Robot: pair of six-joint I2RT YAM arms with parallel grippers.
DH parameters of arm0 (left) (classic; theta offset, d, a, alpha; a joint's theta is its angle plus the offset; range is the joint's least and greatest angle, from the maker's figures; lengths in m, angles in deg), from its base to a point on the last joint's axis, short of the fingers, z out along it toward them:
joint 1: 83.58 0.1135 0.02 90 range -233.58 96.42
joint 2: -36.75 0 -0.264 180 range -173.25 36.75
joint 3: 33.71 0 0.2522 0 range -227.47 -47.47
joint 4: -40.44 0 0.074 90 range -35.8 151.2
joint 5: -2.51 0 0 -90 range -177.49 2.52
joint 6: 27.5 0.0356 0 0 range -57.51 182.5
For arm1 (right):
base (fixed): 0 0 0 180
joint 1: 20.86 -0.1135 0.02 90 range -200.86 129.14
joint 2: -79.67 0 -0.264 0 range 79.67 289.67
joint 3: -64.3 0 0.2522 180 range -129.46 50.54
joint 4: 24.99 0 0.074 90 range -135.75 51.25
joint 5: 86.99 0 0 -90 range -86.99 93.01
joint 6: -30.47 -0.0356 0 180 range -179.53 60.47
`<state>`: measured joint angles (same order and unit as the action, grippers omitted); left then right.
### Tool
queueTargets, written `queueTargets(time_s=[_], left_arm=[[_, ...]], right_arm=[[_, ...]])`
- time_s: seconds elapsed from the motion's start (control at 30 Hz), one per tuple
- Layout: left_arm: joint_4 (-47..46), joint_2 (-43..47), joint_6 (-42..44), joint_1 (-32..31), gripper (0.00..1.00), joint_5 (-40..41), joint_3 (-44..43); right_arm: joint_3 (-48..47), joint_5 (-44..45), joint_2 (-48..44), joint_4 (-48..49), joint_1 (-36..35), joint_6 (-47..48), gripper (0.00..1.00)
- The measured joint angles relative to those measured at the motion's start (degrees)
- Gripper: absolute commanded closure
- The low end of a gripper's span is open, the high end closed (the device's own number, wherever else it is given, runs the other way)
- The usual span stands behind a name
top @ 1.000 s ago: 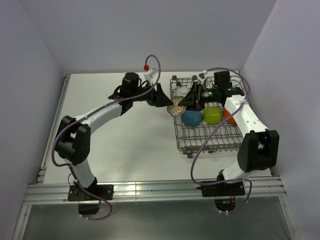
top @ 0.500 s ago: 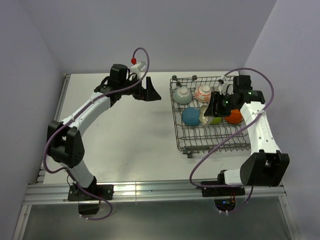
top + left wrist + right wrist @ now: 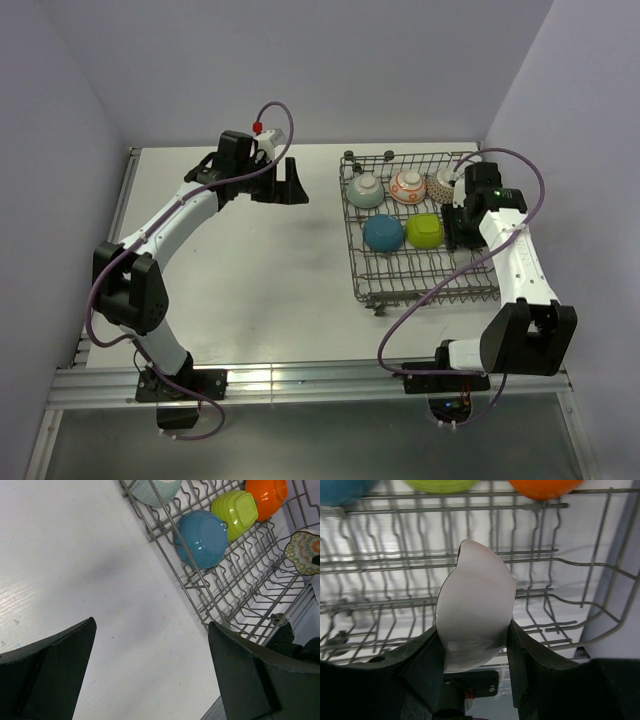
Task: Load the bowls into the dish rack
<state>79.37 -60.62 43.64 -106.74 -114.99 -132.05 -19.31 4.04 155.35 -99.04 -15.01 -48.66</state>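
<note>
Your right gripper point(image 3: 472, 630) pinches a pale bowl point(image 3: 477, 600) on edge, over the rack point(image 3: 425, 275) tines | right arm reaches over the rack's right side | your left gripper point(image 3: 150, 675) is spread, empty, above the table point(image 3: 75, 555) left of the rack | blue bowl point(image 3: 202, 537), green bowl point(image 3: 235, 512), orange bowl point(image 3: 266, 495) rest upturned in the rack

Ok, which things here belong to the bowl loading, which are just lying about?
Job: dark grey wire dish rack; ceramic bowls racked in it: blue, lime, orange, pale teal, orange-white patterned, grey patterned; scalloped floral bowl in right claw.
Not job: white table, silver rail.
</note>
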Motion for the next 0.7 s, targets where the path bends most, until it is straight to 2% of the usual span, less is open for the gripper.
queueTargets(time_s=[0.3,0.7], left_arm=[[0.37,0.74,0.2,0.11,0.0,2.84,1.09],[-0.28,1.55,0.17,0.48,0.01,3.48,2.43]], right_arm=[[5.38,11.5,2.14,3.74,0.0,1.22,1.0],[9.22,19.96,7.54,10.38,-1.55,1.81,1.0]])
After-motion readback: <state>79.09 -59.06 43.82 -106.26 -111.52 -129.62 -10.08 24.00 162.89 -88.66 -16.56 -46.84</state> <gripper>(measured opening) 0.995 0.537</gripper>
